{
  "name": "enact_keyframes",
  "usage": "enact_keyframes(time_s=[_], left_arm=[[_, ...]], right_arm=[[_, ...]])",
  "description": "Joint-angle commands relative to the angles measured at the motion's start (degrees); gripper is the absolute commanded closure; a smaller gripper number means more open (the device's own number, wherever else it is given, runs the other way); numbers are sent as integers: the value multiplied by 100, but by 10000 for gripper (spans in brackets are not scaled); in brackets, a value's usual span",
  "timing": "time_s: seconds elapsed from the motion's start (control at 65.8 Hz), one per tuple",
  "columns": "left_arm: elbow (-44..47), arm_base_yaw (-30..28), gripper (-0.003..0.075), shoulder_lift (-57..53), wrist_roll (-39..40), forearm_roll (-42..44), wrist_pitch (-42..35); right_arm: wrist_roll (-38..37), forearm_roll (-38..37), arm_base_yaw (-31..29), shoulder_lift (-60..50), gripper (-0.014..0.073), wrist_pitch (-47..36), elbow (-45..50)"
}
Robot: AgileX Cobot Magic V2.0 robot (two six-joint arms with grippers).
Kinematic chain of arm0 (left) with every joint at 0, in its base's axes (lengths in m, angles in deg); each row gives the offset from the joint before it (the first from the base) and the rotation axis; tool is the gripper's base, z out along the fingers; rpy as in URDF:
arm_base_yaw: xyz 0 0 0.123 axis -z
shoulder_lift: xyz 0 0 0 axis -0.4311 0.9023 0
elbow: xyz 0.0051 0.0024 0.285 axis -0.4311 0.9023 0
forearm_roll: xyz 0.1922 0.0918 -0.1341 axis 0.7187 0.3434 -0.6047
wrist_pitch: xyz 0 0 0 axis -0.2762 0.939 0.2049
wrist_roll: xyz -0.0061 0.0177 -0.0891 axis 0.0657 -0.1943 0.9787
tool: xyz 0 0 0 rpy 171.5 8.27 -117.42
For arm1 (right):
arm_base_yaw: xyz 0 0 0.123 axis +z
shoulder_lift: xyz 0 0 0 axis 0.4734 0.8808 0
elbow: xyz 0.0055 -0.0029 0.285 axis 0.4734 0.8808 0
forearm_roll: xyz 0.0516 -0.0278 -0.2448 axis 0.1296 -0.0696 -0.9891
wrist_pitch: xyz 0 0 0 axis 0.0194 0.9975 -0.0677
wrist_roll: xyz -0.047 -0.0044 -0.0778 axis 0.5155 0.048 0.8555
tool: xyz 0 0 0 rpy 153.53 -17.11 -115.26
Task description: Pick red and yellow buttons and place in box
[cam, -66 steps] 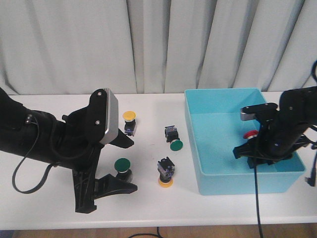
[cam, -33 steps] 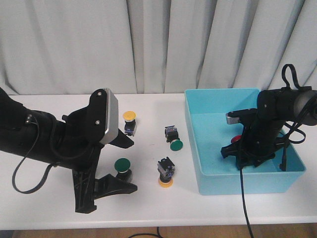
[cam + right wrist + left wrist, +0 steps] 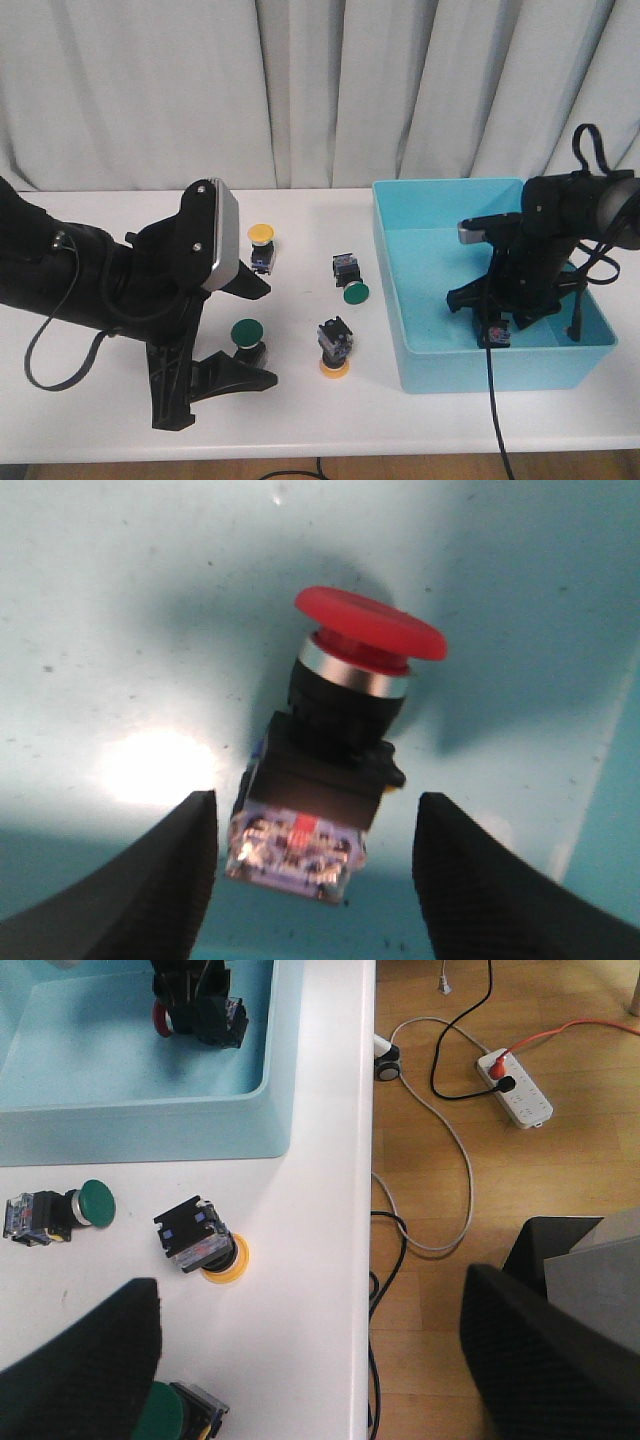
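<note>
Right wrist view shows my right gripper (image 3: 312, 875) open, the red mushroom-capped push button (image 3: 335, 742) lying released inside the turquoise plastic box (image 3: 440, 370). Next I judge the yellow-capped buttons (image 3: 334, 365) on the white surface (image 3: 300, 420) need collecting; my left gripper (image 3: 250, 330) is also open.

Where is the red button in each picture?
Front view: the red button is low inside the blue box, mostly hidden under the right gripper; only its body shows.
Left wrist view: red button lies in the box, its red cap edge peeking out under the right arm.
Right wrist view: red button fills the middle, lying on the box floor between the open fingers.
Shared landmark: the blue box.
</note>
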Motion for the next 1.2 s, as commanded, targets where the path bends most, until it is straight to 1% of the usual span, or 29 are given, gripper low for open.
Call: enact_keyframes(time_s=[0.0, 0.091, 0.182, 0.35, 0.532, 0.608, 0.775, 0.973, 1.064, 1.094, 1.185], left_arm=[[-153, 29, 130, -202, 48, -264, -38], [-153, 29, 130, -202, 48, -264, -38], [-153, 29, 130, -202, 48, -264, -38], [-153, 29, 130, -202, 48, -264, -38], [-153, 29, 130, -202, 48, -264, -38], [-153, 29, 130, -202, 48, -264, -38], [-153, 29, 130, -202, 48, -259, -43], [-153, 29, 130, -202, 61, -259, -43], [-153, 29, 130, -202, 422, -259, -192], [-153, 29, 130, -202, 703, -235, -353], [-153, 29, 130, -202, 1807, 168, -1257]], right_arm=[[-56, 103, 43, -719, 159, 20, -142], [-83, 166, 201, -1243, 159, -157, 46], [-168, 166, 462, -1956, 159, -514, 503], [-183, 166, 1139, -3375, 159, -1181, 1533], [-221, 166, 1774, -4707, 159, -1440, 2417], [-206, 161, 1996, -5193, 159, -1422, 2776], [-206, 161, 2123, -6040, 159, -1419, 3473], [-206, 161, 2123, -6482, 159, -1452, 3676], [-206, 161, 2123, -6521, 159, -1452, 3671], [-206, 161, 2123, -6521, 159, -1447, 3671], [-206, 161, 2123, -6521, 159, -1421, 3671]])
